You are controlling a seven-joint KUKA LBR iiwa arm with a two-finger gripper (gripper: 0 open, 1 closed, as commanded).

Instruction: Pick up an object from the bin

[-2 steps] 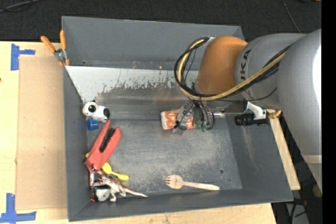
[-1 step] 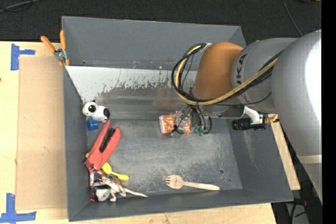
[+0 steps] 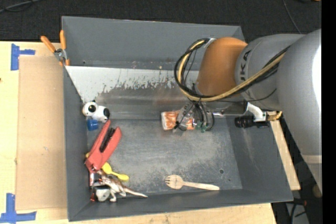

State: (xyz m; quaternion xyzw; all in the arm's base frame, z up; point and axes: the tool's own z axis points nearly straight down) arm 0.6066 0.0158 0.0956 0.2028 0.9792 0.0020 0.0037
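Observation:
My gripper (image 3: 192,120) is low in the bin's middle, near the back wall, mostly under the arm's orange cover. A small orange and white packet (image 3: 169,120) lies right at its left side, touching or nearly touching it. Whether the packet is gripped is hidden from view. A pale wooden fork (image 3: 190,183) lies flat near the front wall, well below the gripper.
Along the left wall lie a black-and-white panda toy (image 3: 94,110), a small blue piece (image 3: 93,125), a red hand tool (image 3: 104,145), a yellow piece (image 3: 112,171) and a silvery figure (image 3: 111,190). The arm covers the bin's right back part.

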